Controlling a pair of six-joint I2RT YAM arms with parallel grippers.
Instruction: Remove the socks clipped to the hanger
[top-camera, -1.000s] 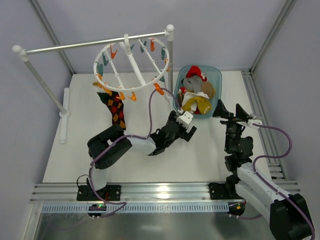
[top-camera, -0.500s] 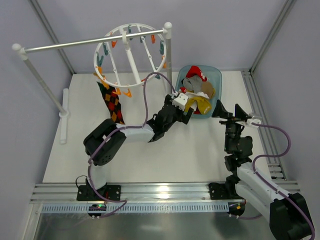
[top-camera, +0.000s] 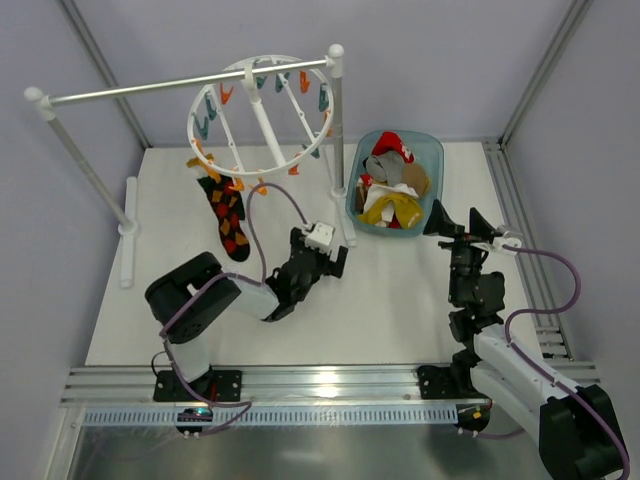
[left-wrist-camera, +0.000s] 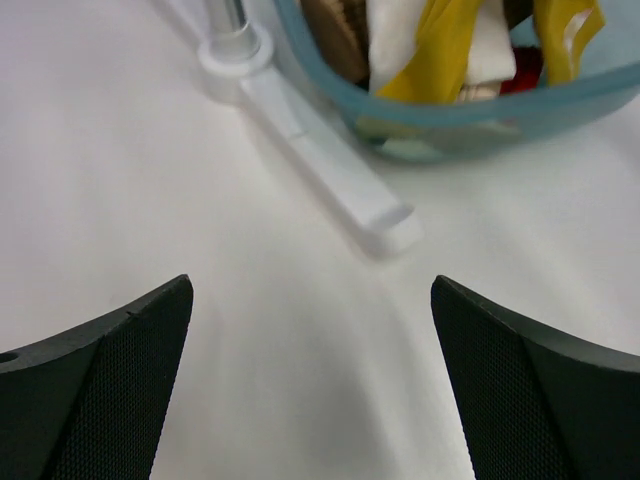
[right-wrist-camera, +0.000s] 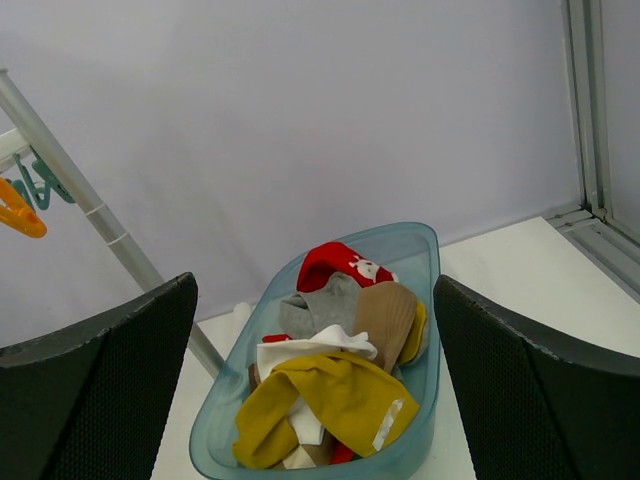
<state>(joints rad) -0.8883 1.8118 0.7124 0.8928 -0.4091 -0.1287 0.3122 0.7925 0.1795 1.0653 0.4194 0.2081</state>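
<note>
The round white hanger (top-camera: 262, 115) hangs tilted from the rail, its orange and teal clips around the rim. One dark argyle sock (top-camera: 228, 213) with red and yellow diamonds stays clipped at the hanger's lower left edge. My left gripper (top-camera: 332, 258) sits low over the table, to the right of that sock, open and empty (left-wrist-camera: 310, 285). It faces the stand's foot (left-wrist-camera: 330, 170) and the basket. My right gripper (top-camera: 455, 222) is raised right of the basket, open and empty (right-wrist-camera: 315, 285).
A teal basket (top-camera: 436, 152) at the back right holds a pile of socks: yellow (right-wrist-camera: 330, 400), white, grey, tan and red. The white rail stand (top-camera: 190, 82) has one post (top-camera: 337, 130) just left of the basket and one at the far left (top-camera: 80, 160).
My left arm has drawn back from the basket, to the left over the table, still open. The hanger has swung and tilted. The right arm has not moved.
</note>
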